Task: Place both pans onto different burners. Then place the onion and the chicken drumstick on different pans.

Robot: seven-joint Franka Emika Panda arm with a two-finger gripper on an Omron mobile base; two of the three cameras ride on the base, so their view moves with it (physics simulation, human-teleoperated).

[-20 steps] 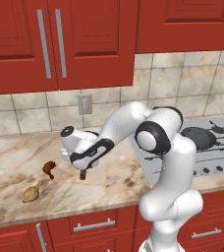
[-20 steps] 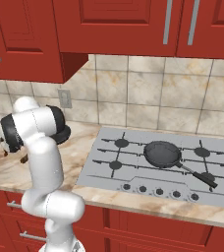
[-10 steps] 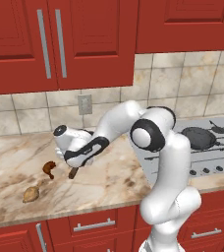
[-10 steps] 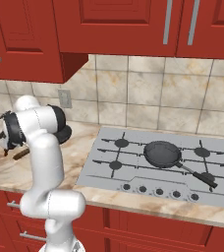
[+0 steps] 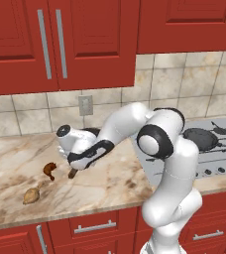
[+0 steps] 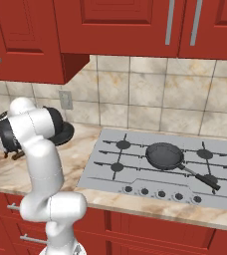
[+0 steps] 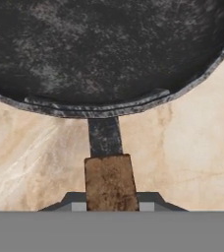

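Note:
The wider black pan (image 7: 104, 49) rests on the marble counter (image 5: 115, 181) left of the cooktop, partly hidden by my arm in the left base view. Its brown wooden handle (image 7: 110, 181) points toward me, and my gripper (image 7: 111, 204) is shut on it, one fingertip pressed to each side. From the left base view the gripper (image 5: 74, 166) sits low over the handle end (image 5: 72, 173). The reddish-brown chicken drumstick (image 5: 49, 170) lies just left of it, and the tan onion (image 5: 31, 195) nearer the counter's front. The smaller dark-grey pan (image 6: 164, 155) sits on the middle burner.
The silver cooktop (image 6: 105, 174) with black grates and a front row of knobs (image 6: 161, 193) lies to the right of the wide pan (image 6: 63, 132). A wall outlet (image 5: 85, 104) and tiled backsplash stand behind; red cabinets hang overhead.
The hand has swung left and down along the counter to the wooden handle, and its jaws have closed from wide apart onto the handle.

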